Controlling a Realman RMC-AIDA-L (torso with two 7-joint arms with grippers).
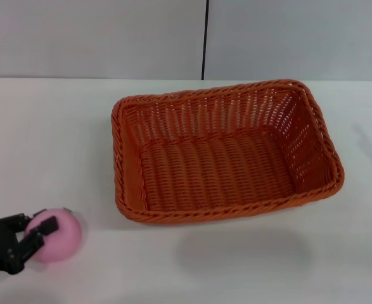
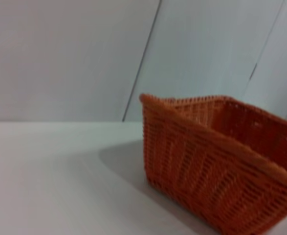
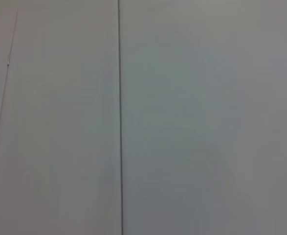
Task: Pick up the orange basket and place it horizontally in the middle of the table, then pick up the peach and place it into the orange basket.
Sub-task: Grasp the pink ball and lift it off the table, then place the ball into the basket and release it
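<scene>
- The left gripper (image 1: 37,233), black and low at the near-left corner of the head view, is clenched around the small round pink peach (image 1: 57,235), its fingers (image 1: 44,225) lying across the fruit's left face.
- The peach sits at or just above the broad white tabletop (image 1: 46,139); whether it has left the surface I cannot tell.
- The large rectangular orange woven basket (image 1: 224,152) with its braided rim already lies upright and lengthwise near the middle of the tabletop, empty, so I judge the first half of the task done and the peach pick-up to be the step in hand.
- The next move calls for raising the peach high enough to clear the basket's near-left rim, carrying it right and away from the robot, then lowering it over the woven floor before letting go.
- The left wrist view shows the basket's flared corner (image 2: 216,171) close ahead, so that wall is the one thing in the path.
- Between peach and basket there is only bare tabletop.
- The right gripper is out of sight; its wrist view faces the plain grey wall (image 3: 182,117).
</scene>
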